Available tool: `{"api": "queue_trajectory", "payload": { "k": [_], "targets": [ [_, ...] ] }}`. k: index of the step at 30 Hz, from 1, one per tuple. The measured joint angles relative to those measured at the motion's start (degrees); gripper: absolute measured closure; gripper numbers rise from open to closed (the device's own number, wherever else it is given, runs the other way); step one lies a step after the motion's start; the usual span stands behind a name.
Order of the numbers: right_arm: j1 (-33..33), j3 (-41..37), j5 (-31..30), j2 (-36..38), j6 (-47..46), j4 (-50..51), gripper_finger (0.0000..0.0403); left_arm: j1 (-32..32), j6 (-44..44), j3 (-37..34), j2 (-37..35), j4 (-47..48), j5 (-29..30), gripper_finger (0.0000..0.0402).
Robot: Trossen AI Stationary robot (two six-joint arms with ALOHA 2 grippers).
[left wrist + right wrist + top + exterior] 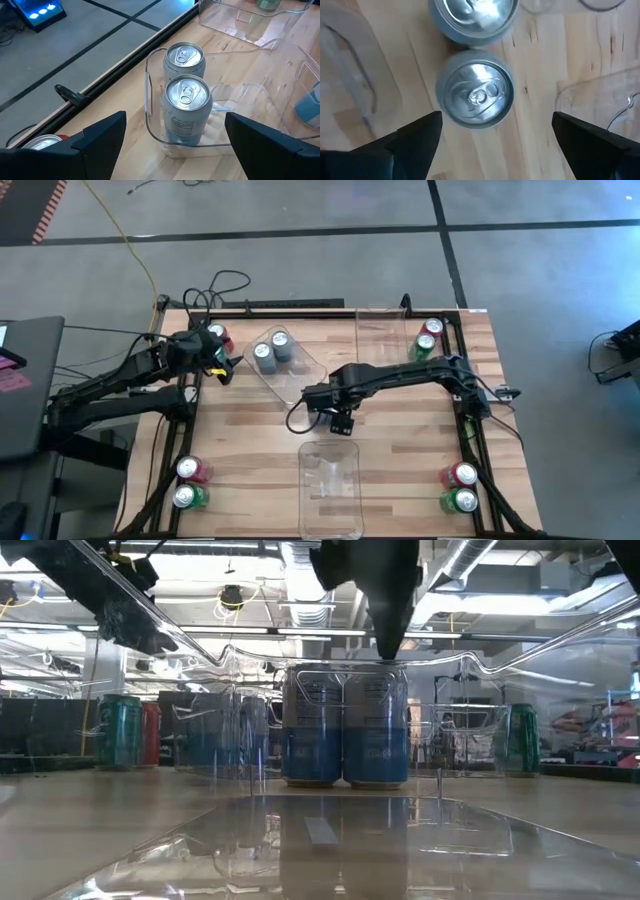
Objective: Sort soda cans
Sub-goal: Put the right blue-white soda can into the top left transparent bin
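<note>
Two silver-blue cans (pixel 271 348) stood side by side in a clear bin (pixel 300 370) near the back of the table (pixel 400 440). Two more silver-blue cans (pixel 475 95) stood on the wood right under the right gripper (pixel 340 422), in the middle of the table. Its fingers were wide open and held nothing. The left gripper (pixel 222 366) was beside the bin, open too. Red and green cans (pixel 190 483) waited in pairs at the table's corners.

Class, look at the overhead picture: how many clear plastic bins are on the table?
3. A tilted bin left of centre holds two silver-topped cans. A second bin is at the picture's top table edge, and a third bin at the bottom edge. None seems hidden.
</note>
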State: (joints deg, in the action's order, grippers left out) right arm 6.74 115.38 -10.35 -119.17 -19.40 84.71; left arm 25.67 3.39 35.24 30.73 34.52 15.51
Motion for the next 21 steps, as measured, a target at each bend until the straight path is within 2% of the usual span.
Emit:
{"api": "queue_trajectory", "payload": {
  "k": [12, 21],
  "targets": [
    [-1.4, -6.5, 3.3, 0.0, 5.3, -11.7, 0.0003, 0.0, 0.1, 0.0, 0.0, 0.1, 0.0, 0.0068],
    [-2.5, -11.9, 4.5, 0.0, 5.4, -12.9, 0.0029, 0.0, 0.1, 0.0, 0.0, 0.1, 0.0, 0.0068]
  ]
}}
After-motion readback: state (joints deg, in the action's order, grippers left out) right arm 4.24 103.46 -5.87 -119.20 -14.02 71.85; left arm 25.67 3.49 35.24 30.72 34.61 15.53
